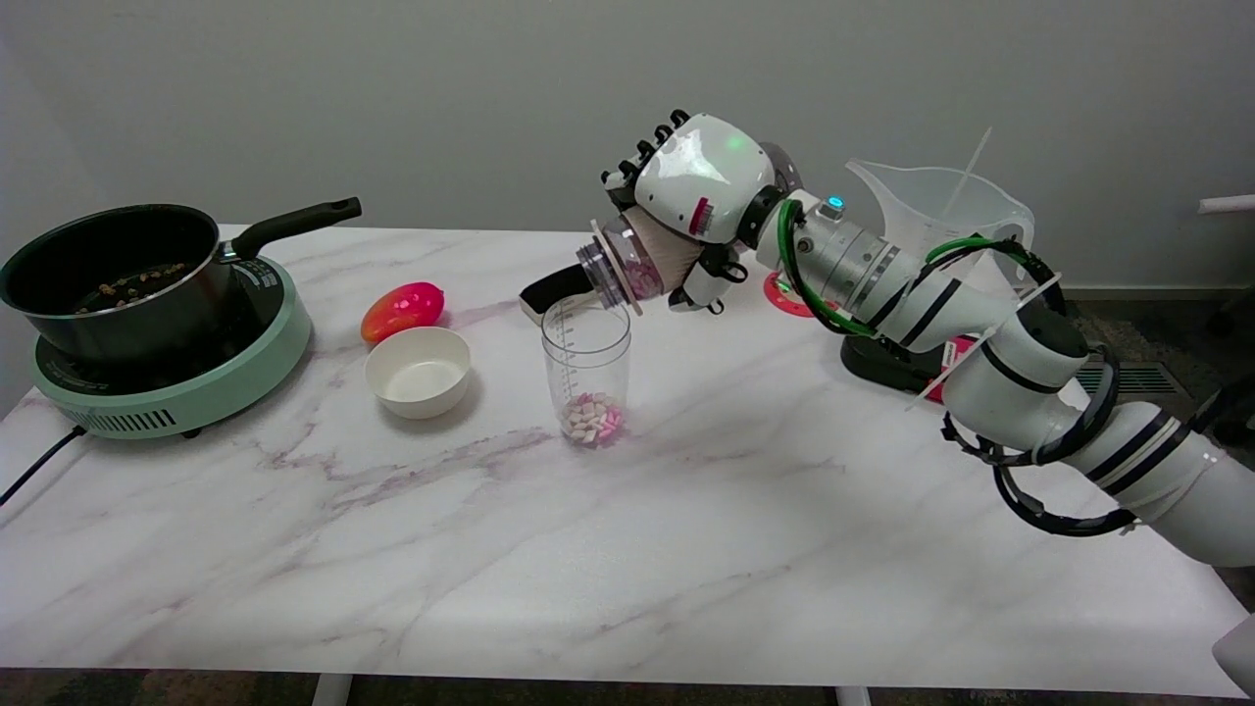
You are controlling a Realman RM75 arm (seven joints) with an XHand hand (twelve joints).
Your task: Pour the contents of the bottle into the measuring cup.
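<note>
The robot hand [686, 211] gripped the tilted bottle [627, 270] over the measuring cup [586, 373], which already held some pieces while more remained inside the bottle.

Non-task clutter, left and far right.
Black pot [108, 284] on green hotplate [196, 378]; white bowl [418, 372] just in front of red-orange fruit [402, 309]; clear pitcher [931, 221] on black base [882, 365].

White marble table [686, 549] carries hotplate [176, 378], red fruit, maybe mango [402, 309], white bowl [418, 372], measuring cup [586, 373], blender base [887, 365].
</note>
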